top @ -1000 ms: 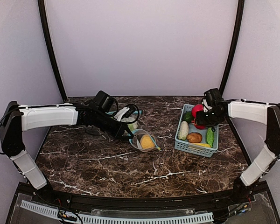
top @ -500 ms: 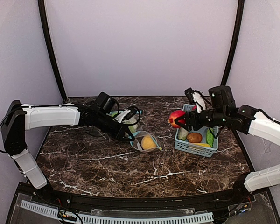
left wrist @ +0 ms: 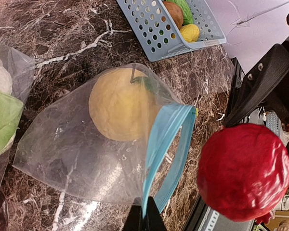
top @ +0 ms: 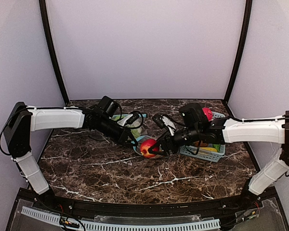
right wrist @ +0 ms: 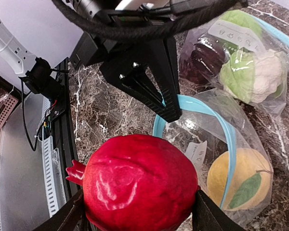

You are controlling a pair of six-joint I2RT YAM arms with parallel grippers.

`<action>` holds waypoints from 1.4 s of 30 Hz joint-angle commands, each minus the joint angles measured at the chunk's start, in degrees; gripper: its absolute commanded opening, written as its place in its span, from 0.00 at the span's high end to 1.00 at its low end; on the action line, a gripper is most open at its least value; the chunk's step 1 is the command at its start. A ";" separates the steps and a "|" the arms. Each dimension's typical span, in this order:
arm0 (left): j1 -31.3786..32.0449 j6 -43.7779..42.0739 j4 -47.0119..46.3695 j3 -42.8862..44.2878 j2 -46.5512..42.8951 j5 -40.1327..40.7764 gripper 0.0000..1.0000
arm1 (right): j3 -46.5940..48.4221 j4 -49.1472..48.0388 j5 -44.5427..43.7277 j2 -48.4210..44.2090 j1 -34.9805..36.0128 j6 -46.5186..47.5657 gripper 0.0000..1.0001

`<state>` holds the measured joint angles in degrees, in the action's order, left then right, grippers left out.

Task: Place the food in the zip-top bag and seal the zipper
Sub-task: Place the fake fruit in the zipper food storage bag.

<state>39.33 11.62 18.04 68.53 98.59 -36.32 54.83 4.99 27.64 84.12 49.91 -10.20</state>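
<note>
basket (left wrist: 151,33) near bag (left wrist: 62,154); left gripper (right wrist: 172,115) pinching rim.

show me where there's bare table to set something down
Free: the wide front strip of table between the open bag and the near edge, and the back middle behind the right arm. Crowded: the centre, where bag, red fruit and basket bunch together.

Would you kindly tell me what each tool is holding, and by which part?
Right tool: red fruit, by its sides. Left tool: bag, by its blue zipper rim.
</note>
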 commanded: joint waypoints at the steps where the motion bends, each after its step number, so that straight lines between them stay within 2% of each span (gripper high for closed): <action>1: -0.79 0.77 0.87 1.17 0.07 -1.70 0.99 | 3.91 -5.46 1.09 3.63 1.85 -1.10 0.40; 7: -1.03 0.98 0.81 1.16 0.42 -2.17 0.99 | 6.94 -5.17 -6.40 8.58 2.38 -3.35 0.41; 21: -1.25 1.17 0.85 1.16 0.90 -2.17 0.99 | 11.08 1.28 -17.43 16.90 2.25 -7.09 0.43; 33: -1.41 1.63 0.77 1.21 1.68 -3.52 0.99 | 16.47 4.70 -21.19 21.16 1.86 -7.91 0.43; 42: -1.38 1.83 0.85 1.34 1.79 -4.11 0.99 | 24.18 13.30 -29.80 26.90 1.38 -9.65 0.44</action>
<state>36.93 13.26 17.67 68.53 100.68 -35.88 75.57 14.98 7.25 107.18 52.18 -17.78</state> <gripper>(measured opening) 0.007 0.657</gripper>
